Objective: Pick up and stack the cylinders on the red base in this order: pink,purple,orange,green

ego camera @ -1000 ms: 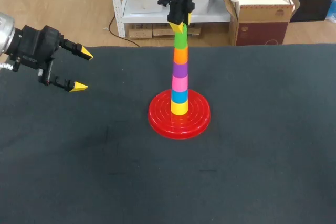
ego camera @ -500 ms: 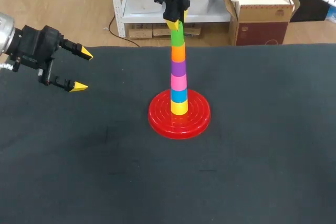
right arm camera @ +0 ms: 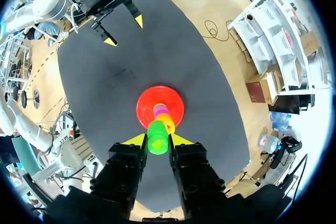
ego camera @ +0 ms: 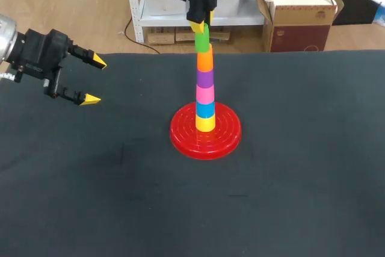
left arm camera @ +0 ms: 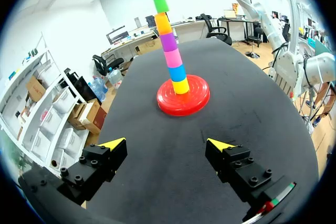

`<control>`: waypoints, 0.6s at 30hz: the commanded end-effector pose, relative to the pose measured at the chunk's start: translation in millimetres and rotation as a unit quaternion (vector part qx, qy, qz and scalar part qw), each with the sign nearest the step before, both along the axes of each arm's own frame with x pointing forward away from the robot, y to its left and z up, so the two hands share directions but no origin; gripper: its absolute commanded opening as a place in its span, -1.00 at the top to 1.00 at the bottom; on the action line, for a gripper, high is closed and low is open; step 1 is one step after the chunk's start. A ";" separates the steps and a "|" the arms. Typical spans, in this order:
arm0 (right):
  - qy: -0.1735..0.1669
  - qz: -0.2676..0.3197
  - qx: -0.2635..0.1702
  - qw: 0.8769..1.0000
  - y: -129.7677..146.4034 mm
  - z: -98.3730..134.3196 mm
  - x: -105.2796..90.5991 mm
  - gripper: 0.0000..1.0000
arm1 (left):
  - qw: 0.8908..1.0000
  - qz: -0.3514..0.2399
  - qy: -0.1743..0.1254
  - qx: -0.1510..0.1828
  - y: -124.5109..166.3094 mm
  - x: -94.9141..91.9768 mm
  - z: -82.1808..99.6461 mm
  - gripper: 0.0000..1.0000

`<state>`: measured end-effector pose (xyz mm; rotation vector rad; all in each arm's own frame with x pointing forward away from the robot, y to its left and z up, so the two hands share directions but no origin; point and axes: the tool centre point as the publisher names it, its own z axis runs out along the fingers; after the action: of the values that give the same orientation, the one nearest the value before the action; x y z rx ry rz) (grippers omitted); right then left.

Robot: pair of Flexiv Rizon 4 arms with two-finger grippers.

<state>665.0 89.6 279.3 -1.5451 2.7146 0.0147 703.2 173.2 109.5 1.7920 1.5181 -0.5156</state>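
– Right gripper (ego camera: pixel 200 26)?
– It points straight down, clamped on the green cylinder (ego camera: pixel 202 40), which is topmost above the orange cylinder (ego camera: pixel 206 61) on the red base (ego camera: pixel 222 139).
– Left gripper (ego camera: pixel 94 79)?
– Its fingers are apart, well off to the side.

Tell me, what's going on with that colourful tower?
A robot with two arms is stacking coloured cylinders on a red base on a dark table. The right hand, coming down from above, grips the green cylinder at the very top of the tower, right over the orange, purple, pink, blue and yellow ones. It has not let go yet. The left hand hangs open off to the side, holding nothing.
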 end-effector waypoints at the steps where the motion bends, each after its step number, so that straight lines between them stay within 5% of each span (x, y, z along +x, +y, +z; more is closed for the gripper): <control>1: 0.004 -0.003 -0.006 1.000 -0.7 -0.2 1.5 1.00 | 1.000 0.001 -0.003 -0.001 0.7 -1.6 -0.8 -1.00; 18: 0.008 0.003 -0.014 1.000 -2.9 2.6 7.9 1.00 | 1.000 0.001 -0.003 -0.001 0.7 -1.6 -0.8 -1.00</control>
<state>669.1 85.9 281.8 -1.5631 2.7267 -0.0157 703.2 173.2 109.5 1.7920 1.5181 -0.5156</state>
